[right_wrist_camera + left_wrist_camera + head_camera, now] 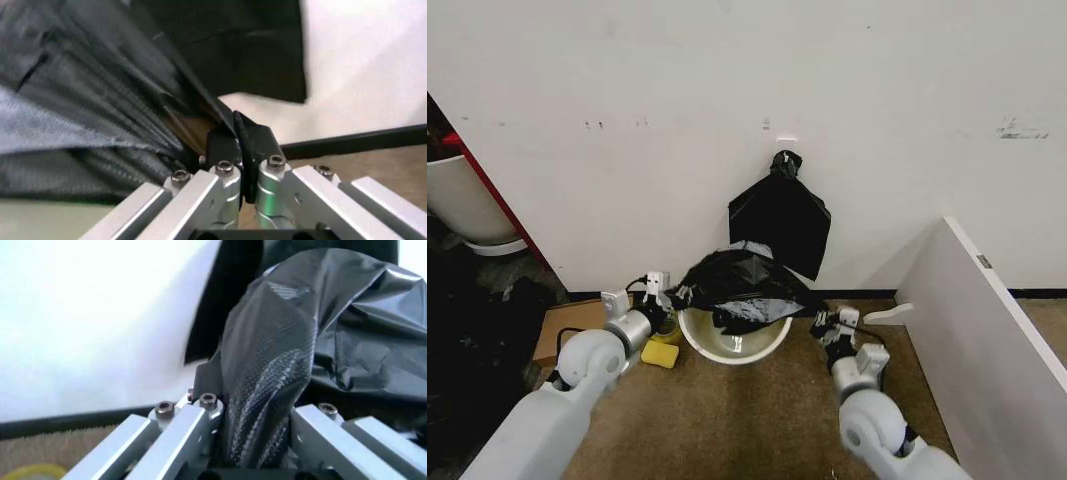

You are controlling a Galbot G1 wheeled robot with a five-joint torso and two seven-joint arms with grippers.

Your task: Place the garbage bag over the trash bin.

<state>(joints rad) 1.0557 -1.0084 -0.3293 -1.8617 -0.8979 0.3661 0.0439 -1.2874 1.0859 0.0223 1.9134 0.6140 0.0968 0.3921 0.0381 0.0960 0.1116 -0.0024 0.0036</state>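
1. White scuffed wall behind, brown carpet floor in front; the trash bin stands on the floor at the foot of the wall.
2. Landmark = trash bin. A flat black bag bunch hangs on the wall above and behind it, not the task bag. A white panel leans off to its right, a yellow sponge lies just left of its base.
3. Garbage bag is draped over the back half of the bin's mouth; front of the rim and front part of the inside of the pail are bare.
4. Left gripper is at the bin's left rim, jaws clenched on a twisted fold of bag (left wrist view).
5. Right gripper is at the bin's right rim, jaws pinched on the bag's thin edge (right wrist view).
6. Step, judged: spreading the bag opening across the rim, roughly halfway.
7. Next move likely needs the right grip to let go while the left keeps its hold, then the bag worked down past the rolled lip; thin film could slip or tear.
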